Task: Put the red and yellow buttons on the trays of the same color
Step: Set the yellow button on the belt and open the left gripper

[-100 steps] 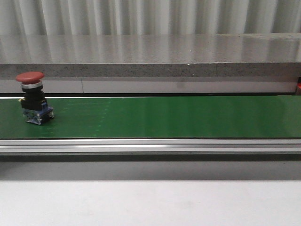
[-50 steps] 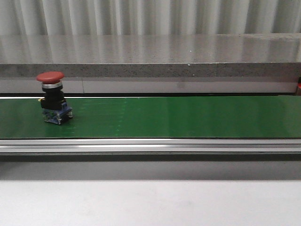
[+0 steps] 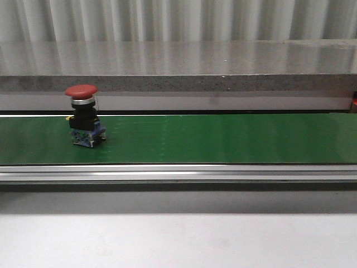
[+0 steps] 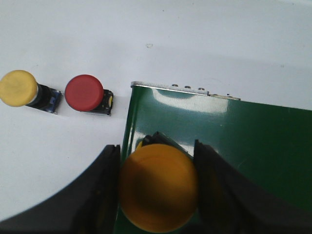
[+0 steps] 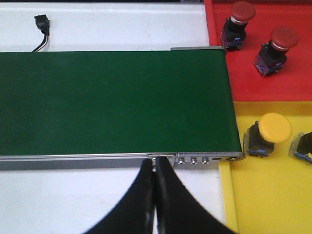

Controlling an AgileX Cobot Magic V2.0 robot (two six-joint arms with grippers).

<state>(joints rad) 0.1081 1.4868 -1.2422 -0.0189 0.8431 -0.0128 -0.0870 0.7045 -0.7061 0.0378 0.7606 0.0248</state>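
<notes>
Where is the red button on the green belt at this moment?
In the front view, the red button stands upright on the left part of the green belt, alone there.

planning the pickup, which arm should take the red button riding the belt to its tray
Right, probably. Its end effector is shut and empty, waiting at the belt end beside the red tray. The left end effector already grips a yellow button. The red button has yet to arrive there.

My gripper [image 5: 155,171] hangs with its fingers pressed together over the near rail of the green conveyor belt [image 5: 112,102]. Past the belt's end, two red buttons [image 5: 236,22] [image 5: 277,48] sit on the red tray [image 5: 253,83], and a yellow button [image 5: 268,134] lies on the yellow tray [image 5: 263,195].
</notes>
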